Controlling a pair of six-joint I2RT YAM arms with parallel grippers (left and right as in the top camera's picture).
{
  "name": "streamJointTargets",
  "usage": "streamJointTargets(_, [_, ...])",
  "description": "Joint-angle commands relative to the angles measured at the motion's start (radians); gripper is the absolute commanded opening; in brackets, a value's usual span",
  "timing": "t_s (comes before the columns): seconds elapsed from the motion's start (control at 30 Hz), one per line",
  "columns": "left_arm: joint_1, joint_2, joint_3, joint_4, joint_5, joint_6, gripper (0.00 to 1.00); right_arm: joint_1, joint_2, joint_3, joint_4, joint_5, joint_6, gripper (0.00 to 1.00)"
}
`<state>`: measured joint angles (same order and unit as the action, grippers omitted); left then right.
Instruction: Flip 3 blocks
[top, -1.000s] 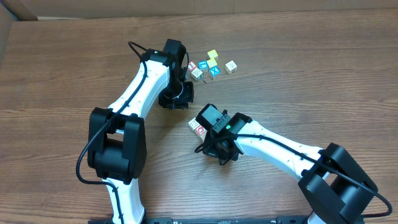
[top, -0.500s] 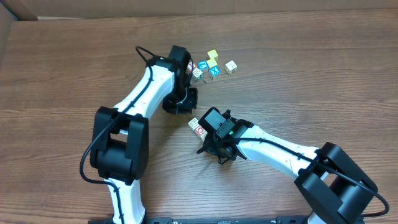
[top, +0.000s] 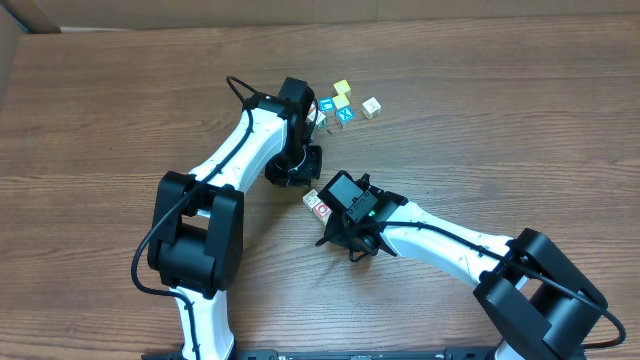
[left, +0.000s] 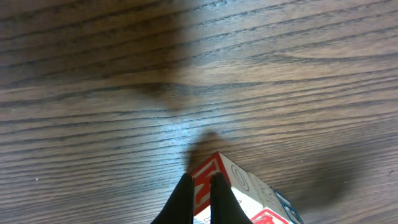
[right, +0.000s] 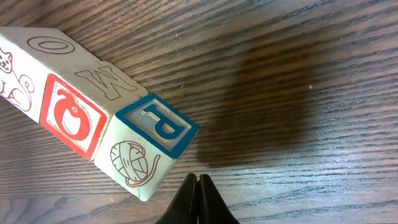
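The right gripper was pinched fully closed and held nothing, its tips poised just beside the nearest corner of a row of blocks on the table. In its wrist view the row appeared to be 3 blocks touching end to end: a yarn block closest to the tips, a ring block in the middle and a cat block at the other end. The row's long axis ran slantwise away from the tips, toward the left and far side of the scene. From overhead only the ring face and a cream face beside it showed. The yarn end was hidden under the right wrist.

The left gripper was closed too and empty. In its own view its tips seemed to hover just short of the red end face of the row's far-left block. The 2 grippers therefore stood at opposite ends of the same row, left at the far-left end and right at the near-right corner. The right was probably better placed to tip the yarn block, since that block lay directly ahead of it. A far cluster of other blocks sat well apart from both.
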<state>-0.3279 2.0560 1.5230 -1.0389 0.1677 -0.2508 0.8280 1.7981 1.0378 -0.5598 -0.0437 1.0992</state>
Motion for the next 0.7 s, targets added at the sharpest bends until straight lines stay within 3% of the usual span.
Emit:
streamJointTargets(0.0, [-0.003, 0.001, -0.017, -0.002, -0.018, 0.008, 0.04, 0.002, -0.016, -0.005, 0.006, 0.018, 0.005, 0.04])
streamJointTargets(0.67, [-0.007, 0.001, -0.072, 0.068, -0.028, 0.008, 0.04, 0.002, -0.014, -0.005, 0.006, 0.042, 0.005, 0.04])
